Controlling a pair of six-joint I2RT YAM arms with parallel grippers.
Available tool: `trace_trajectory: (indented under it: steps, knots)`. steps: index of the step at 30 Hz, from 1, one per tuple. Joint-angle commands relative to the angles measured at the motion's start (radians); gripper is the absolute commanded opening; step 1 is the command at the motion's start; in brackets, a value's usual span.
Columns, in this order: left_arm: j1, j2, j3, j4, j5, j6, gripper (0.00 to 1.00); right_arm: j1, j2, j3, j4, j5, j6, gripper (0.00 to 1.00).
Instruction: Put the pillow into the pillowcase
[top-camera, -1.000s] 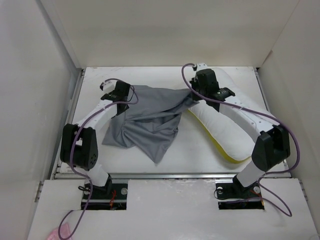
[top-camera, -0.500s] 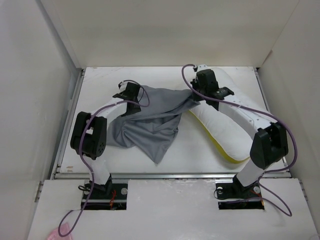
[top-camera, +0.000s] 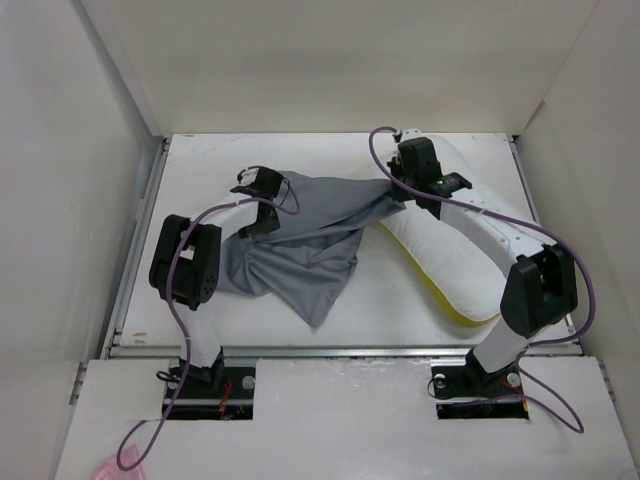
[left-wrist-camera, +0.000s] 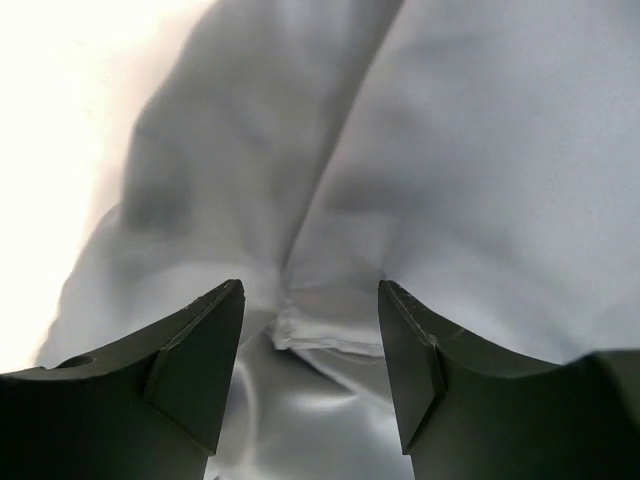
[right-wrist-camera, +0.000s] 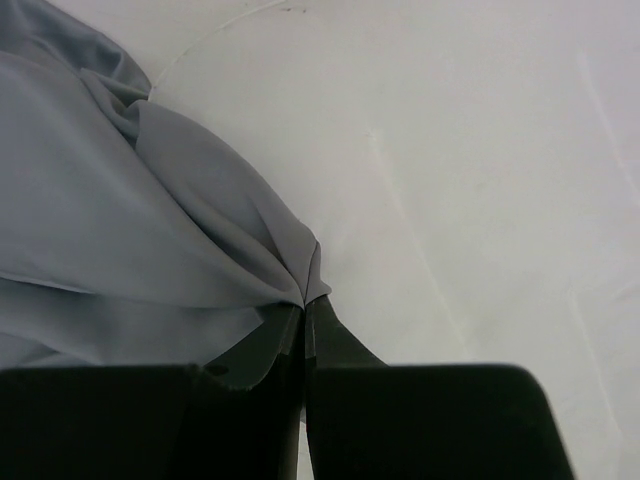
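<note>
The pillowcase (top-camera: 300, 250) is showing as a thin plain grey fabric sack, wrinkled and floppy, and it is lying flat across the left and centre of the white table (top-camera: 380, 310), with one corner pointing toward the near edge. Its far right corner is being drawn out into a narrow gathered tail that is reaching toward the pillow (top-camera: 450, 270). The pillow is showing as a plump white cushion with a yellow band along its near left edge; it is lying diagonally on the right half of the table, outside the pillowcase, and my right arm is crossing over it. My right end effector (top-camera: 405, 196) is sitting at the far left end of the pillow, and in the right wrist view the right end effector (right-wrist-camera: 303, 305) is pinching the gathered tail of the pillowcase (right-wrist-camera: 120, 230) between fully closed fingers, the folds fanning away from the tips to the left. My left end effector (top-camera: 256, 215) is hovering over the far left part of the pillowcase. In the left wrist view the left end effector (left-wrist-camera: 310, 290) is standing partly spread, gripping nothing, with a folded hem of the pillowcase (left-wrist-camera: 420, 180) lying below the gap between the fingers (left-wrist-camera: 195, 350).
</note>
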Motion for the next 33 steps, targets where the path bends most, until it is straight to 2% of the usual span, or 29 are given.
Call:
trace_trajectory:
  steps: [1, 6, 11, 13, 15, 19, 22, 23, 24, 26, 27, 28, 30, 31, 33]
  knots:
    - [0.004, -0.088, -0.016, -0.032, -0.030, -0.006, 0.54, -0.010, -0.044, 0.046, -0.007, 0.047, -0.009, 0.00]
    - [0.004, -0.023, -0.025, 0.031, 0.044, -0.006, 0.46, -0.019, -0.053, 0.046, -0.007, 0.038, -0.009, 0.00]
    - [0.004, 0.000, -0.015, 0.050, 0.059, 0.003, 0.37, -0.019, -0.062, 0.046, -0.016, 0.038, -0.009, 0.00]
    - [0.004, 0.009, -0.005, 0.071, 0.068, 0.003, 0.29, -0.019, -0.062, 0.055, -0.016, 0.038, -0.009, 0.00]
    - [0.004, 0.009, -0.005, 0.090, 0.102, 0.027, 0.00, -0.019, -0.062, 0.055, -0.016, 0.038, -0.009, 0.00]
    - [0.013, -0.053, 0.051, 0.105, 0.073, 0.052, 0.00, -0.029, -0.050, 0.086, -0.016, 0.038, -0.021, 0.00]
    - [0.051, -0.101, 0.158, 0.127, 0.042, 0.102, 0.00, -0.029, 0.019, 0.170, -0.016, 0.009, -0.041, 0.00]
    - [0.097, -0.101, 0.206, 0.117, 0.042, 0.103, 0.00, -0.029, 0.042, 0.204, -0.016, -0.002, -0.053, 0.00]
    - [0.123, -0.101, 0.325, 0.095, 0.042, 0.116, 0.00, -0.029, 0.071, 0.301, -0.006, -0.044, -0.067, 0.00]
    - [0.172, -0.066, 0.466, 0.078, 0.042, 0.153, 0.00, -0.029, 0.183, 0.455, -0.018, -0.080, -0.098, 0.00]
    - [0.221, -0.040, 0.664, 0.023, 0.042, 0.167, 0.00, -0.029, 0.230, 0.553, -0.031, -0.115, -0.112, 0.00]
    - [0.241, -0.010, 0.786, -0.013, 0.053, 0.184, 0.00, -0.029, 0.282, 0.801, -0.079, -0.135, -0.112, 0.00]
    - [0.289, 0.097, 1.062, -0.100, 0.053, 0.216, 0.00, -0.029, 0.454, 1.089, -0.116, -0.175, -0.136, 0.00]
    - [0.303, 0.125, 1.323, -0.163, 0.053, 0.243, 0.00, -0.029, 0.506, 1.353, -0.116, -0.213, -0.136, 0.00]
    - [0.336, 0.085, 1.435, -0.147, 0.085, 0.261, 0.00, -0.029, 0.551, 1.458, 0.005, -0.250, -0.124, 0.00]
